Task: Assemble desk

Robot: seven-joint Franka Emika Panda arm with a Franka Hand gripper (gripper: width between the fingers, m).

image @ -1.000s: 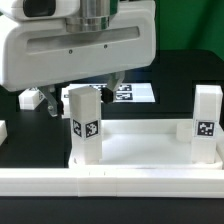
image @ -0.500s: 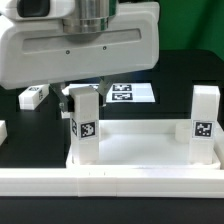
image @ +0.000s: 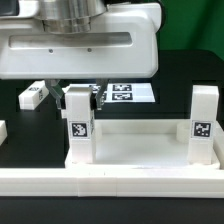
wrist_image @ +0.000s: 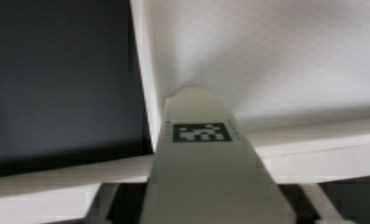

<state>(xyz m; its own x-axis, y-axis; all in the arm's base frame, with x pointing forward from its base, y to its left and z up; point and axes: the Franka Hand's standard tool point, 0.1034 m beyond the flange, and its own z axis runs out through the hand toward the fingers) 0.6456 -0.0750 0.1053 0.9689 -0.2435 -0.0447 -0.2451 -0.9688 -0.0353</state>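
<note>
Leg (image: 80, 140) at exterior view's left stands upright in tabletop (image: 140, 150) corner socket. gripper (image: 78, 98) clamped on its top, probably to twist it home. Second leg (image: 206, 120) upright at right corner.

- The black table (image: 185, 75) lies under all I work over, matte and dark. In my wrist view it fills one side as a plain black field.
- The marker board (image: 130, 93) lies flat on the table toward the back. It is thin and white, with black-and-white tags printed on it, and I see only part of it.
- A long white border rail (image: 120, 182) runs along the front, from the exterior view's left edge to its right edge.
- Behind the table, at the exterior view's upper right, I see a green backdrop (image: 195, 25).
</note>
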